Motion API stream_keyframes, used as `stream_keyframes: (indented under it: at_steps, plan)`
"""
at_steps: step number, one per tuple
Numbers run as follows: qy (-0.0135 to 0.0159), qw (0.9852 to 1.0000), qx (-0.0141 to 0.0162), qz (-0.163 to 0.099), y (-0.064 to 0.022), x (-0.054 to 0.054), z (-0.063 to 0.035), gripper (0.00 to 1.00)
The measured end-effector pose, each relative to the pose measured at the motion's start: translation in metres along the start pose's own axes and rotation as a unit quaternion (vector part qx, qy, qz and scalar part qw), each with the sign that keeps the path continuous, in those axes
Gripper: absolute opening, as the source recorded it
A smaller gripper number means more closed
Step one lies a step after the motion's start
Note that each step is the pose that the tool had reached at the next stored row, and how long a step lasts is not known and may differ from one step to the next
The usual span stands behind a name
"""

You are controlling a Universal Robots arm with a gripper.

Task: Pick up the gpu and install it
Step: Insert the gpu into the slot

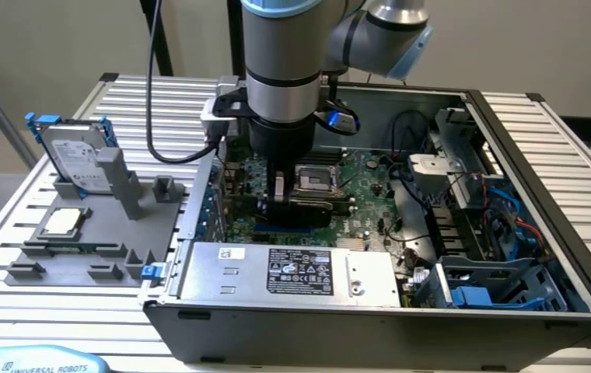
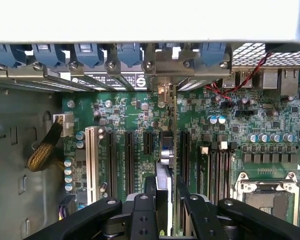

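Arm vertical inside open case (image 1: 503,155), fingers (image 2: 145,212) pinching gpu (image 2: 169,150) edge-on above motherboard (image 2: 130,115) slot.

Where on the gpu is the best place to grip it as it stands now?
By its upper long edge, from straight above. The gpu stands on edge over the motherboard slots, so only that thin edge is free; the gripper pinches its flat faces there.
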State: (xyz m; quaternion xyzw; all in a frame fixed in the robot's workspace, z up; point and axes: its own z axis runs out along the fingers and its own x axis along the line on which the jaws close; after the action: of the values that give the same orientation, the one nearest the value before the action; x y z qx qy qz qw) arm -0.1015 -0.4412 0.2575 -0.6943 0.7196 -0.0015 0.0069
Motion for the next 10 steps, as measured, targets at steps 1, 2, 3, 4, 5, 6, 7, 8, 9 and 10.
stream_keyframes:
  at_steps: [1, 2, 3, 4, 5, 6, 7, 8, 9, 10]
  plan:
    - [0.0001, 1.0000, -0.0001, 0.000, 0.0000, 0.0000, 0.0006, 0.27]
    - [0.0001, 1.0000, -0.0002, 0.000, 0.0000, 0.0000, 0.0012, 0.27]
    - [0.0001, 1.0000, -0.0003, 0.000, 0.0000, 0.0000, 0.0017, 0.27]
    - [0.0002, 1.0000, -0.0005, 0.000, 0.0001, 0.0000, 0.0023, 0.27]
    - [0.0002, 1.0000, -0.0006, 0.000, 0.0001, 0.0000, 0.0027, 0.27]
    - [0.0003, 1.0000, -0.0008, 0.000, 0.0001, 0.0000, 0.0031, 0.27]
    - [0.0003, 1.0000, -0.0009, 0.000, 0.0000, -0.0002, 0.0034, 0.27]
    - [0.0004, 1.0000, -0.0010, 0.000, 0.0000, -0.0004, 0.0037, 0.27]
    - [0.0004, 1.0000, -0.0011, 0.000, 0.0001, -0.0006, 0.0040, 0.27]
    - [0.0004, 1.0000, -0.0011, 0.000, 0.0001, -0.0010, 0.0042, 0.27]
